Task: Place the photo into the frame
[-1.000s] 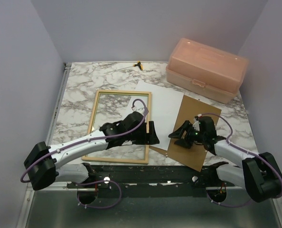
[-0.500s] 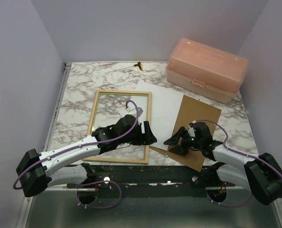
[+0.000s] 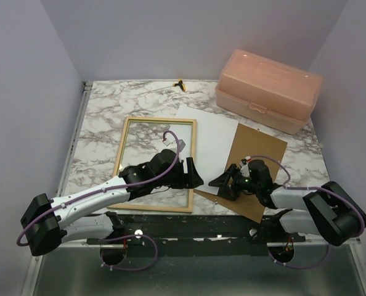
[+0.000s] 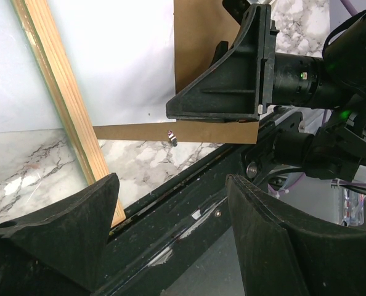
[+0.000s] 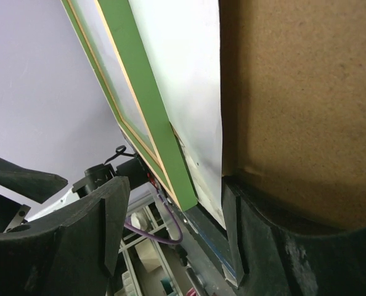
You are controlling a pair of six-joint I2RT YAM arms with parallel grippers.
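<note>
The frame [image 3: 122,161] lies flat on the marble at left centre, its light wood side up. Its wooden rail [image 4: 63,102] shows in the left wrist view and a green rail [image 5: 143,92] in the right wrist view. The photo [image 3: 211,139], white side up, lies right of the frame, partly on top of the brown backing board [image 3: 257,163]. My left gripper [image 3: 192,176] stands open over the frame's near right corner, with nothing between its fingers [image 4: 72,225]. My right gripper [image 3: 221,185] is open at the board's near left edge, one finger [image 5: 257,246] against the board [image 5: 294,92], beside the photo [image 5: 183,74].
A pink lidded plastic box [image 3: 268,89] stands at the back right. A small yellow and black item [image 3: 181,84] lies at the back edge. A black mounting rail [image 3: 189,225] runs along the near table edge. Grey walls close both sides.
My right gripper has slid left and nearer, down to the backing board's near left edge. My left arm pulled back slightly at first, then held still. Both stayed open.
</note>
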